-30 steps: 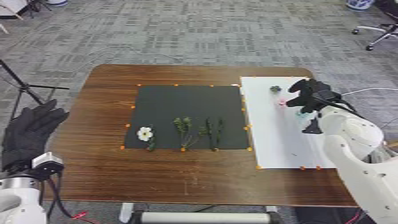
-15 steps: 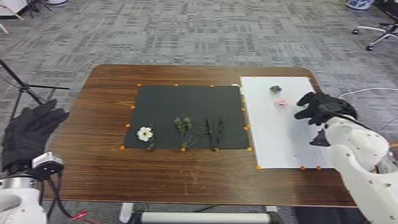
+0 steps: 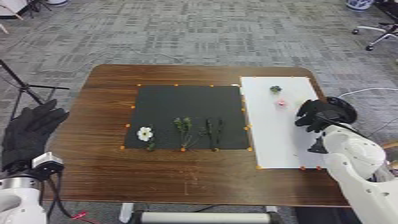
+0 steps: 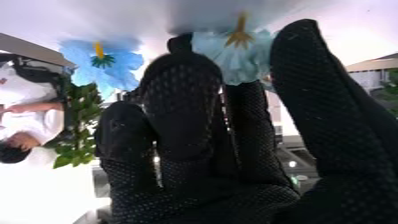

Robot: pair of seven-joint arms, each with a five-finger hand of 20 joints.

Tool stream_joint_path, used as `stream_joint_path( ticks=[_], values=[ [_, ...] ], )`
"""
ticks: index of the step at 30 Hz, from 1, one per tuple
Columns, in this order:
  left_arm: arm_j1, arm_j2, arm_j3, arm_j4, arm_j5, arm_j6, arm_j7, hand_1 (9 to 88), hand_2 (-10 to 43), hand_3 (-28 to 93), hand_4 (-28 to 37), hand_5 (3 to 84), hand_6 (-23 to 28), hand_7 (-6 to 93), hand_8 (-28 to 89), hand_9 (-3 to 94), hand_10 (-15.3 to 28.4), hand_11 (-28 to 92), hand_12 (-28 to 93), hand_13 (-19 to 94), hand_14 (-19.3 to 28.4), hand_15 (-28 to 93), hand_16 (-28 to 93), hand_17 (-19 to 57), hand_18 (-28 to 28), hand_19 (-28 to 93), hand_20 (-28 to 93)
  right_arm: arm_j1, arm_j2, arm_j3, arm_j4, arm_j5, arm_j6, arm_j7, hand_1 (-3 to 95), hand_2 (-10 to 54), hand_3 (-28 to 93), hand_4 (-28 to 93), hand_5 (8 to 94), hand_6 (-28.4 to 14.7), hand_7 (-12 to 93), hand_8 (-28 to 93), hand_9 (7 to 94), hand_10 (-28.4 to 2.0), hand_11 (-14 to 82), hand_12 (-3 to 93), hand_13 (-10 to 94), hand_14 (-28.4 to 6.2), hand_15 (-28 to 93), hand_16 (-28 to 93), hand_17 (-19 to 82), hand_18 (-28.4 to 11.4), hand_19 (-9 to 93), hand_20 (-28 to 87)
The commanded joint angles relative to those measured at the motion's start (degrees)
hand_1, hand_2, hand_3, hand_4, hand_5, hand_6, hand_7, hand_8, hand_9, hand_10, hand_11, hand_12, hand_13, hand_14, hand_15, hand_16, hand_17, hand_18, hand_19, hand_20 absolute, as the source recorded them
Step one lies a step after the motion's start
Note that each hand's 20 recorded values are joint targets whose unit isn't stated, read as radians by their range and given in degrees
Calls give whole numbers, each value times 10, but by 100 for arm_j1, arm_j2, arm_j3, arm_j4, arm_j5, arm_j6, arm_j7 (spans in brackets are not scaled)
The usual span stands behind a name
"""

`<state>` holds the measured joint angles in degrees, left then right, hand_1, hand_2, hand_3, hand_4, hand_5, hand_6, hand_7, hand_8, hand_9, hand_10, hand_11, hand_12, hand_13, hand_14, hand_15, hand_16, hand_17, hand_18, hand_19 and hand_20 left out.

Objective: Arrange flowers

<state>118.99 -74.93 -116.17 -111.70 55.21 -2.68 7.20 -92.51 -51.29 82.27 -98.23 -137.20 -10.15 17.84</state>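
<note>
- Grey carpeted floor [image 3: 178, 35]: spreads across the upper part of the head view and down both sides.
- Brown wooden table [image 3: 107, 175]: takes up the middle and lower part of the frame.
- Black mat [image 3: 173, 102]: lies flat at the centre of the frame, small orange markers along its border.
- White sheet [image 3: 275, 130]: lies on the table in the right half of the frame, just beside the mat.
- Left hand [image 3: 27, 132]: at the left edge of the frame, fingers straight and spread, pointing up the picture, holding nothing.
- Right hand [image 3: 315, 115]: over the sheet's right side, right of centre in the frame. In the wrist view its fingers are closing, with the thumb a little apart from them, leaving a narrow gap.
- Leafy green stems [image 3: 181, 131]: on the mat's lower middle, lying lengthwise up the picture.
- Slender dark stems [image 3: 214, 134]: just right of the leafy ones, on the mat's lower right.
- White flower [image 3: 145, 134]: on the mat's lower left, a bit of greenery just below it.
- Pale teal flower [image 4: 233, 57]: at the white surface in the wrist view, near the right fingertips and thumb; whether they touch it, I cannot tell.
- Blue flower [image 4: 111, 65]: beside the teal one, outside the thumb gap.
- Pink flower [image 3: 282, 103]: on the sheet's upper part.
- Dark green rosette [image 3: 275, 89]: just above the pink flower.
</note>
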Motion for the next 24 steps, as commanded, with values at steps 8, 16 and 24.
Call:
stream_joint_path(
  ticks=[8,16,24],
  values=[
    [367,455,770,-208,-141,1073,39,177,257,687,-283,501,35,158,-65,497,155,254,158,393,189,235,16,59,124,132,172,1412,236,-1125,47,430,1343,-13,549,-91,594,-157,786,16,166,65,833,-106,115,233,885,-38,564,303,517,-193,925,495],
    [456,383,652,-152,-215,1080,164,180,276,688,-283,503,34,161,-65,499,154,254,158,396,188,238,16,60,124,131,172,3538,-498,-3112,374,563,1030,-582,550,-91,594,-159,802,17,163,59,836,-103,108,233,886,-34,567,307,519,-191,930,495],
    [72,530,1047,-50,-154,1368,9,180,305,684,-283,508,32,164,-69,507,153,255,156,401,186,236,13,62,124,130,171,3853,-1690,-4156,597,186,603,-1163,552,-94,599,-160,809,17,159,52,837,-101,96,232,885,-31,569,310,520,-186,932,493]
  ],
)
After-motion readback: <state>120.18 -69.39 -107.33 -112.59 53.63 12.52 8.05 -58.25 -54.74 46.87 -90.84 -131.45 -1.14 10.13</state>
